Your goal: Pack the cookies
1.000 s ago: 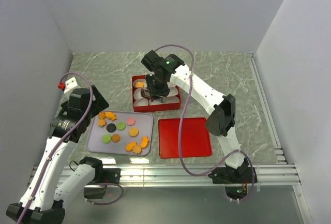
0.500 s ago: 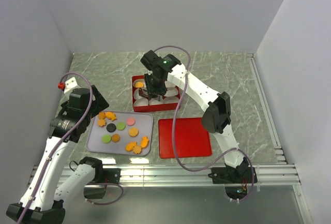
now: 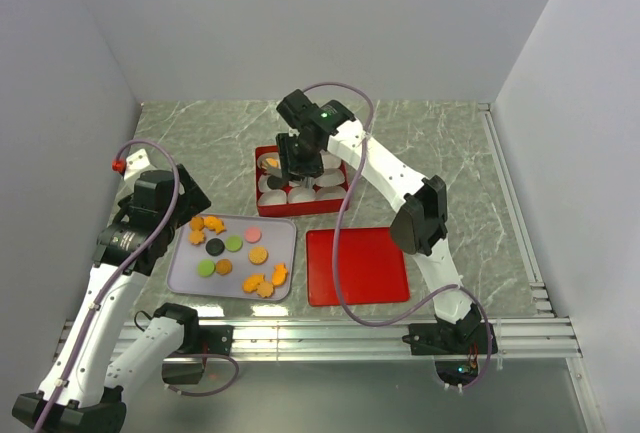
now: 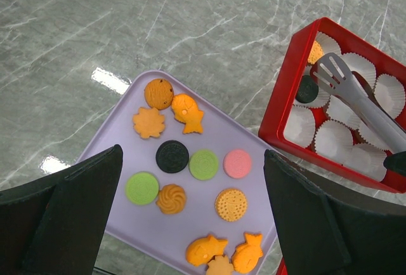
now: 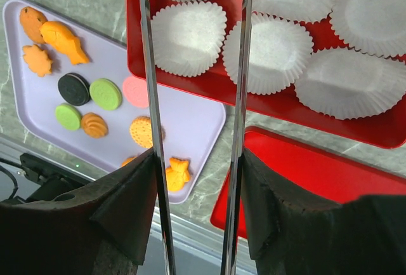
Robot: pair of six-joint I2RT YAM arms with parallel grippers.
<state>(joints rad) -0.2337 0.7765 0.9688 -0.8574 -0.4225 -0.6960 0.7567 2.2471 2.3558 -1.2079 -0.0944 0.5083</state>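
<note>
Several cookies lie on a lavender tray [image 3: 283, 228]: orange fish and flower shapes [image 4: 186, 111], a black disc [image 4: 172, 156], green discs [image 4: 203, 164] and a pink disc [image 4: 237, 163]. My left gripper [image 4: 190, 199] is open and empty above this tray. My right gripper [image 5: 196, 205] is shut on metal tongs [image 5: 151, 97] and holds them over the red box [image 3: 254, 191] of white paper cups. The tong arms stand apart. A black cookie [image 4: 307, 89] lies in a cup by the tong tips [image 4: 336, 72]. An orange cookie [image 4: 315, 51] lies in the cup behind it.
A flat red lid [image 3: 357, 265] lies right of the tray, in front of the box. The other paper cups [image 5: 188, 37] in the box hold nothing. Grey walls close in the left, back and right. A metal rail runs along the near edge.
My right arm has moved the tongs back and to the left over the red box. My left arm has not moved.
</note>
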